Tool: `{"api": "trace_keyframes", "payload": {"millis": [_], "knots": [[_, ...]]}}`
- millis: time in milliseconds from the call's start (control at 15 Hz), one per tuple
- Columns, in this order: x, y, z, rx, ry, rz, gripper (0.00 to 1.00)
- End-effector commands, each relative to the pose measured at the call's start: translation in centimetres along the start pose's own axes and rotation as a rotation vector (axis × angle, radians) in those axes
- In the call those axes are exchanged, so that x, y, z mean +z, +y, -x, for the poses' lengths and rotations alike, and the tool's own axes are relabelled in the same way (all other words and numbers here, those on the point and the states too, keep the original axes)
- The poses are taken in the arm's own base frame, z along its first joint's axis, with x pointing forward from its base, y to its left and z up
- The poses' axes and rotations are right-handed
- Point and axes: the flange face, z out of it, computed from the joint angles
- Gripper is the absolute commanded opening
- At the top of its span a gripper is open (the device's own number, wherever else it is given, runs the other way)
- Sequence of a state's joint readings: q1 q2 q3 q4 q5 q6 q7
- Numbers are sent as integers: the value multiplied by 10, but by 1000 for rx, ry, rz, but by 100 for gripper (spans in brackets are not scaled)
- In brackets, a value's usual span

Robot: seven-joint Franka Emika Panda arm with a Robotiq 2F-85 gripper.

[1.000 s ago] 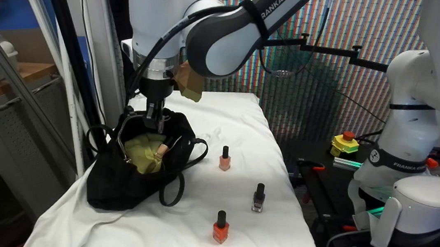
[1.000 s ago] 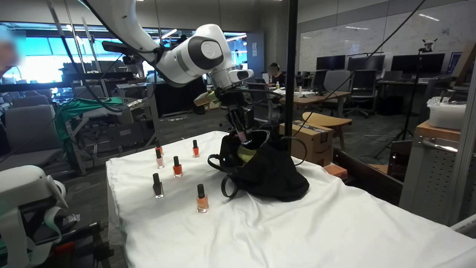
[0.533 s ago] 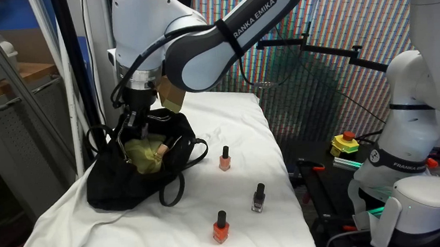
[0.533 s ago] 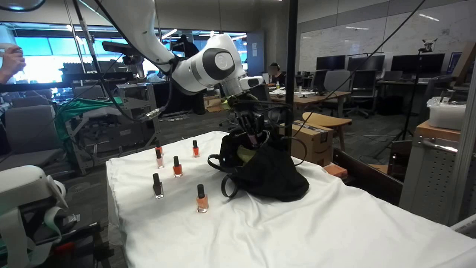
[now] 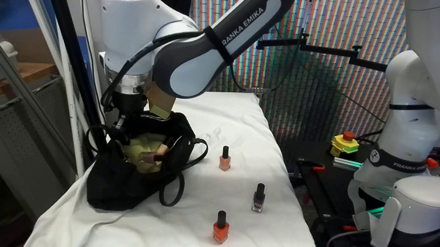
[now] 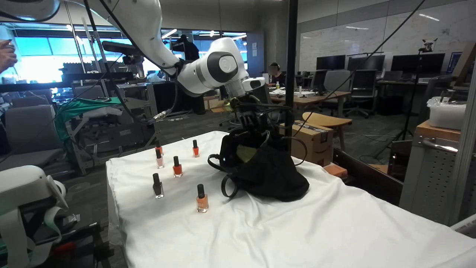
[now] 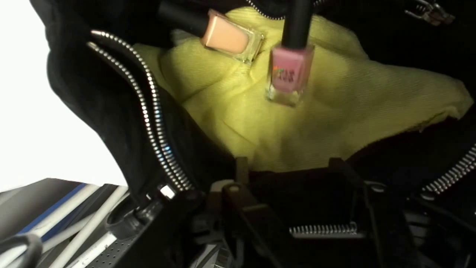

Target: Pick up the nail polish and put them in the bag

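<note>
The black bag (image 5: 107,186) stands unzipped on the table, its yellowish-green lining (image 7: 230,100) showing. Inside, a pink nail polish bottle (image 7: 292,70) and a peach nail polish bottle (image 7: 228,35) rest on the lining. My gripper (image 7: 289,163) reaches into the bag's mouth, open, its fingertips apart with only lining and dark cloth visible between them; both bottles lie beyond the tips. In the exterior views the bag hides the fingertips. On the cloth stand more nail polish bottles: a peach one (image 6: 202,203), a dark one (image 6: 157,188), a pale pink one (image 6: 159,160) and several red ones (image 6: 177,169).
White cloth (image 6: 297,230) covers the table. The bag's looped straps (image 6: 230,186) hang over its front side. A black pole (image 6: 292,74) and a cardboard box (image 6: 316,143) are behind the bag. Zip teeth (image 7: 148,108) edge the opening near my gripper.
My gripper has moved down into the bag's mouth and opened. The pink bottle, between its fingers before, now lies on the lining beside the peach one.
</note>
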State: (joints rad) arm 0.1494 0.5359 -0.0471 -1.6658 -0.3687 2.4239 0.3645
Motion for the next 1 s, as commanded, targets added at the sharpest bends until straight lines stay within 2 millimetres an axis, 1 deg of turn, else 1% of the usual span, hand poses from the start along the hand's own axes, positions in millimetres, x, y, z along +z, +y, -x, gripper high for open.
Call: {"api": "trace_keyframes", "payload": {"millis": [0,67,133,333,467,733,933], "knots": [[-10,1,-7,36,29,1,95],[-13,0,-4,31,21,1,99],[-12,6,-2,26,12,3,100],[-22,15,11,5,-16,2,100],[-32,23,27,-18,-46,-14,100],[-57,45,65,-43,-129,-43,100],[-72,64,94,-5,-187,-58,100]]}}
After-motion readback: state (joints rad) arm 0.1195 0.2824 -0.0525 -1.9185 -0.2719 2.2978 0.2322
